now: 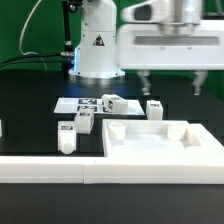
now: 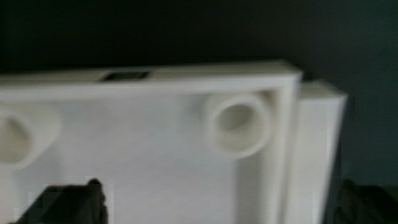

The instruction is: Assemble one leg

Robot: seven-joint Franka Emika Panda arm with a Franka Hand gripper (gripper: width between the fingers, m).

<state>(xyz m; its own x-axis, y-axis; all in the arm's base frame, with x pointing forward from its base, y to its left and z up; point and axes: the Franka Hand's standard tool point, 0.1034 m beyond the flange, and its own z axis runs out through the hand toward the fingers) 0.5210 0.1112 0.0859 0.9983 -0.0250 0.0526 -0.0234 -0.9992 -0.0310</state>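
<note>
Several short white legs with marker tags lie on the black table in the exterior view: one [image 1: 113, 101] beside the marker board, one [image 1: 154, 108] behind the tray-like part, one [image 1: 85, 121] and one [image 1: 66, 136] further toward the exterior view's left. My gripper [image 1: 172, 85] hangs open and empty above the large white tray-like part [image 1: 150, 142]. In the wrist view the gripper [image 2: 222, 212] is spread wide over that part [image 2: 143, 130], whose round recesses [image 2: 237, 122] show. No leg shows in the wrist view.
The marker board [image 1: 80, 103] lies behind two of the legs. The robot base [image 1: 96, 45] stands at the back. A white rail [image 1: 50, 168] runs along the front edge of the table.
</note>
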